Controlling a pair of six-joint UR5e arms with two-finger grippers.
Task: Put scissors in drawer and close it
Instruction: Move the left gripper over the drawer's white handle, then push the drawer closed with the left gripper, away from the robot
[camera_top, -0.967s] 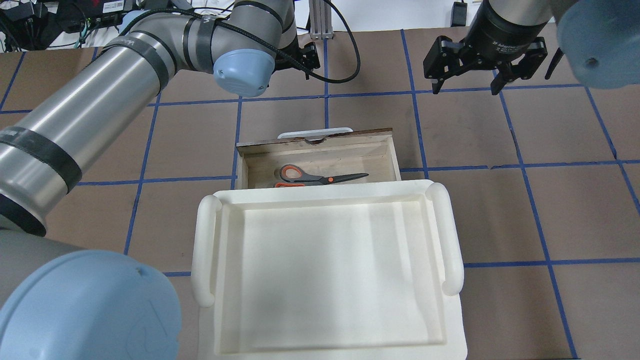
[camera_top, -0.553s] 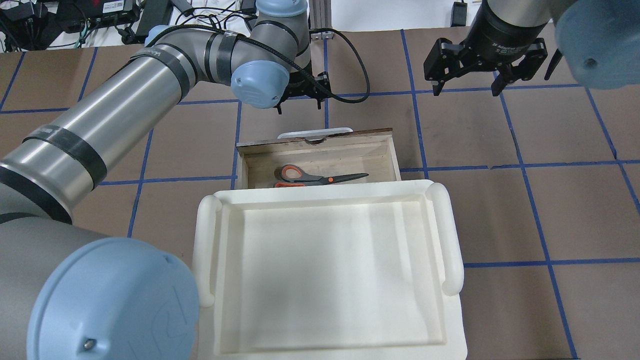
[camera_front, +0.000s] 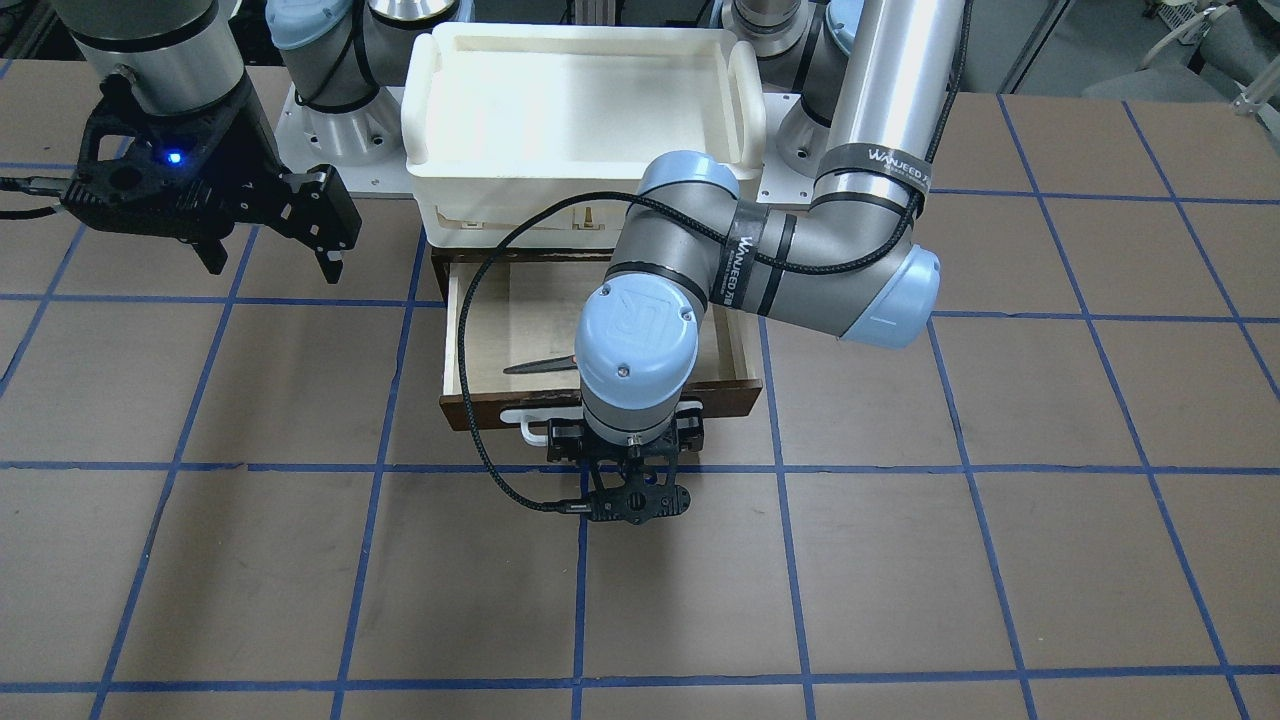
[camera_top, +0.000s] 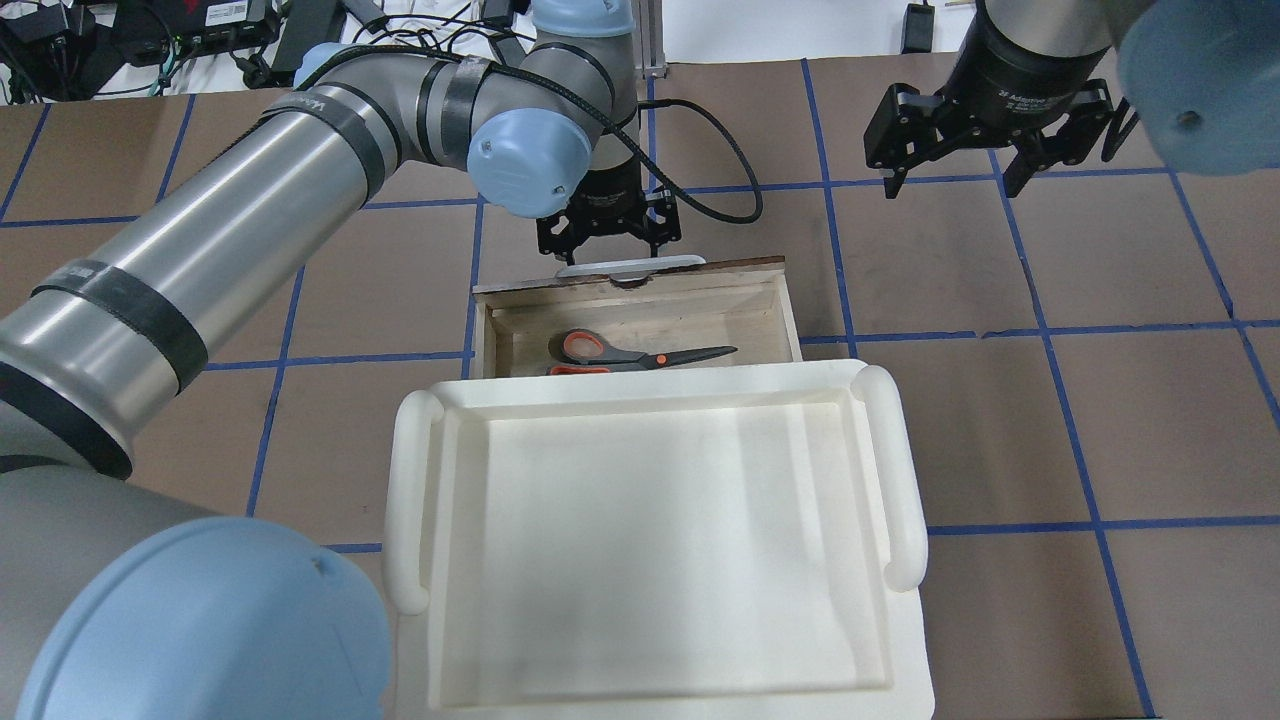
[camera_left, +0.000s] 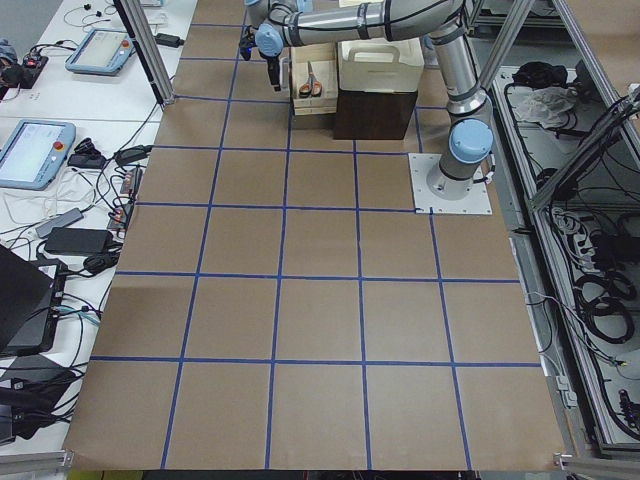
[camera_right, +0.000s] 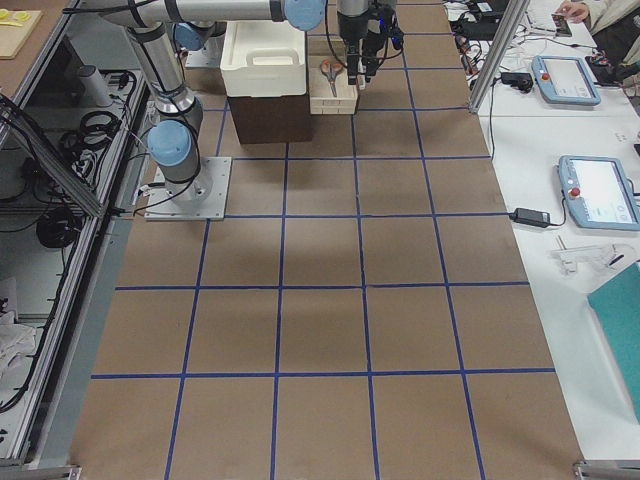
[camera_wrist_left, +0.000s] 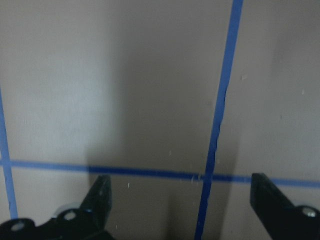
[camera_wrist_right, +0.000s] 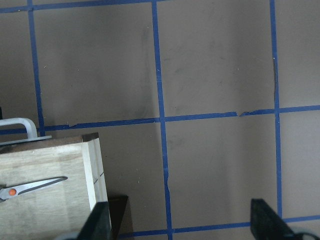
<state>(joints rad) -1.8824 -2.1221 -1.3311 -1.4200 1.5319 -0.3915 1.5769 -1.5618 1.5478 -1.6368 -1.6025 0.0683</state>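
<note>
The scissors (camera_top: 620, 352), with grey handles and orange-lined loops, lie inside the open drawer (camera_top: 630, 281), blades to the right. They also show in the front view (camera_front: 540, 366) and the right wrist view (camera_wrist_right: 30, 186). My left gripper (camera_top: 607, 248) is open and empty. It points down at the table just beyond the drawer's white bar handle (camera_top: 630, 265); I cannot tell if it touches the handle. Its wrist view shows only its fingers (camera_wrist_left: 97, 200) and bare table. My right gripper (camera_top: 952, 188) is open and empty, hovering far right of the drawer.
A white plastic tray (camera_top: 415, 500) sits on top of the dark cabinet that the drawer slides out of. Brown table with a blue tape grid lies all around. My left arm's elbow (camera_front: 860, 290) hangs over the drawer's side in the front view.
My left arm has swung its gripper from the far table edge toward the drawer, down to just beyond the handle. My right gripper has drifted slightly right.
</note>
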